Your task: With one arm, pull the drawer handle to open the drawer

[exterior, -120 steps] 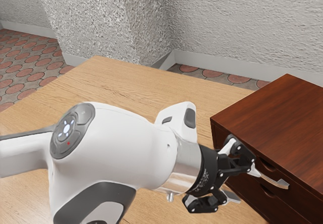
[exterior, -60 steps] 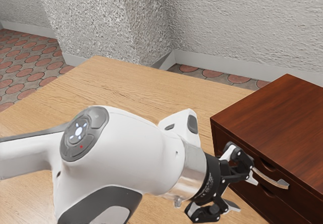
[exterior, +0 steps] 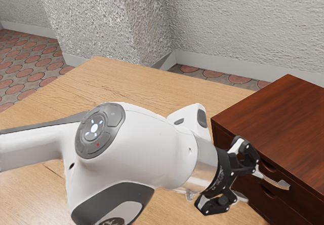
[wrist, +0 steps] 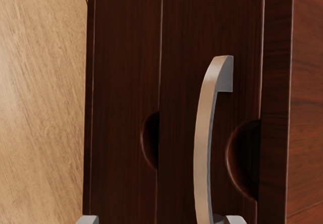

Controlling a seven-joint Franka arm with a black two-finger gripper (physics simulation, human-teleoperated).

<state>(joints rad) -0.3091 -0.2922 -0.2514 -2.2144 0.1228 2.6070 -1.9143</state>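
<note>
I'm working the approach step – the gripper (exterior: 246, 182) is hovering with its jaws spread wide, just in front of the drawer handle (exterior: 274, 180), gripping nothing. The drawer (wrist: 176, 42) is sitting shut in the dark cabinet (exterior: 283, 108) by the worktop's (exterior: 126, 88) edge (on the exterior view's right). Next, I judge, I'm needing to ease forward until the handle lies between the jaws, clamp – then pull straight back.
</note>
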